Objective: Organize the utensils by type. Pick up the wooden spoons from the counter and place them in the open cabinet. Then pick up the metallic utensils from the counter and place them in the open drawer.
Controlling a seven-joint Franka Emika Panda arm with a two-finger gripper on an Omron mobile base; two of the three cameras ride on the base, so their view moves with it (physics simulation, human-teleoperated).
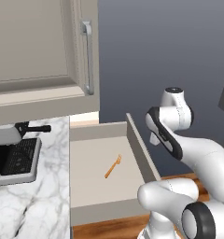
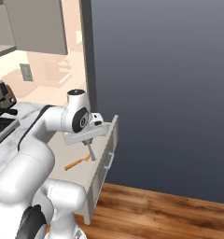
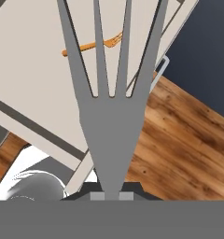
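Grey steel fork gripped by end effector above open drawer, copper fork inside, wood floor

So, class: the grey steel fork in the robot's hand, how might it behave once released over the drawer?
The grey fork looks thin, flat and rigid, so it should probably land flat without rolling. Gripped by its neck in the hand, it may pivot. The drawer looks smooth, so it might slide.

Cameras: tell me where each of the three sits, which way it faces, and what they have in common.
Left base view: behind the arm's left, looking down at the open drawer and counter; the white arm shows lower right.
Right base view: behind the arm's right, looking at the drawer from its other side; arm and gripper show.
Hand view: on the hand, looking along the grey steel fork down into the drawer; fingertips show.
Shared: the copper fork in the drawer.
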